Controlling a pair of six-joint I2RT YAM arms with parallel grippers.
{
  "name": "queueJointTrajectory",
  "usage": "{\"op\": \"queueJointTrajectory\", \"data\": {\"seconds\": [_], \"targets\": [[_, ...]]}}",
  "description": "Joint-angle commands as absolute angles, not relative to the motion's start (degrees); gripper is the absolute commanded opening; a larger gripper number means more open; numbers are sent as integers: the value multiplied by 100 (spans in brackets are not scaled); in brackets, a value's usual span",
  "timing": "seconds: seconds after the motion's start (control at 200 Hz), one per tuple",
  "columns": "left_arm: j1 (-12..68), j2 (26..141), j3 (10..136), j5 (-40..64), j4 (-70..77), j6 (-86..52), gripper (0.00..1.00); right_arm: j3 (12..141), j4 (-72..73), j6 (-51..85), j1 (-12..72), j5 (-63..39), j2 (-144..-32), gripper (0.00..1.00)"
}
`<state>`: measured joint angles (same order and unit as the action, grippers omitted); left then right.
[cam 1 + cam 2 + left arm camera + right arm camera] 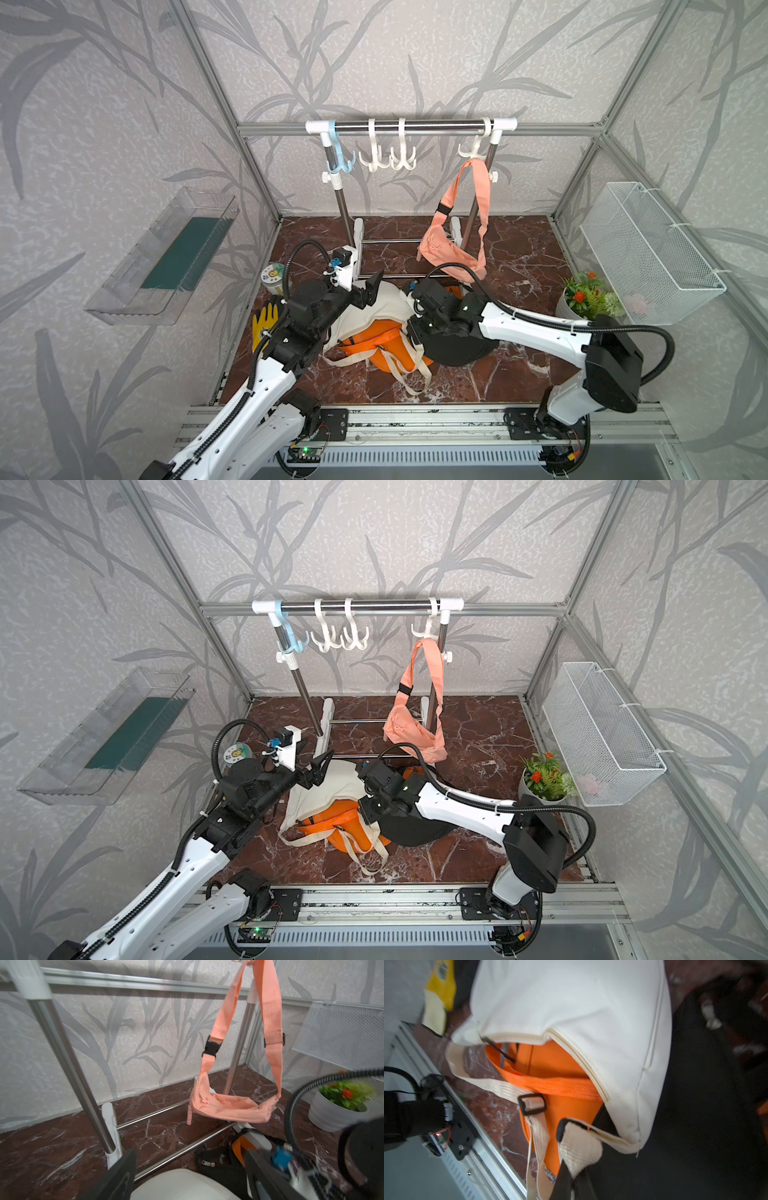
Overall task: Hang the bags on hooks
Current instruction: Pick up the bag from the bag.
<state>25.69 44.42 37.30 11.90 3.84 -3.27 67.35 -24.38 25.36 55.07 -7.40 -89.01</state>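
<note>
A cream white bag (pixel 384 305) (pixel 332 785) (pixel 571 1001) lies on the marble floor over an orange bag (pixel 374 338) (pixel 550 1064), beside a black bag (pixel 457 351) (pixel 695 1105). My right gripper (pixel 574 1176) (pixel 413 334) is shut on the white bag's cream strap (pixel 579 1147) near its end. High above the far end of the white bag (pixel 182 1184), my left gripper (pixel 190 1159) (pixel 368 291) (pixel 316 771) hovers open and holds nothing. The rack's bar (pixel 415 124) carries a blue hook (pixel 340 162), two bare white hooks (pixel 374 160) (pixel 402 160), and a right hook (pixel 473 149) holding a pink bag (pixel 449 249) (pixel 228 1105).
A yellow glove (pixel 266 324) and a round tin (pixel 274 276) lie at the left floor edge. A potted plant (pixel 582 299) stands at the right. A wire basket (pixel 648 253) hangs on the right wall, a clear shelf (pixel 162 257) on the left. The rack's low rails (pixel 176 1153) cross behind the bags.
</note>
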Motion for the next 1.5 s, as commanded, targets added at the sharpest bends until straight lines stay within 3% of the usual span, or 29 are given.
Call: {"op": "queueJointTrajectory", "data": {"seconds": [0.0, 0.275, 0.77, 0.985, 1.315, 1.385, 1.43, 1.45, 1.475, 1.495], "targets": [[2585, 4297, 3471, 2342, 80, -131, 82, 7079, -2321, 2403, 5290, -526, -8408, 0], [2856, 4064, 3037, 3015, -54, -89, 82, 7347, -1531, 2637, 4796, -640, -8190, 0], [3637, 5269, 2836, 1161, -846, 343, 80, 7377, -1304, 2689, 4468, -725, -8087, 0], [3753, 5225, 2812, 767, -876, 240, 82, 7346, -1288, 2663, 4276, -834, -7942, 0], [3936, 6272, 3339, 520, -1048, 440, 81, 7170, -1245, 2716, 4083, -956, -7504, 0], [3946, 6495, 3448, 270, -1029, 440, 69, 7131, -1246, 2731, 4027, -1011, -7406, 0], [3946, 6630, 3541, 81, -1080, 479, 51, 7111, -1254, 2733, 3983, -1041, -7341, 0], [3951, 6666, 3588, 26, -1135, 534, 39, 7092, -1267, 2742, 3955, -1044, -7312, 0], [3951, 6707, 3650, -87, -1228, 562, 10, 7069, -1285, 2749, 3907, -1045, -7268, 0], [3947, 6714, 3747, -212, -1347, 554, 0, 7046, -1293, 2763, 3861, -1069, -7233, 0]]}}
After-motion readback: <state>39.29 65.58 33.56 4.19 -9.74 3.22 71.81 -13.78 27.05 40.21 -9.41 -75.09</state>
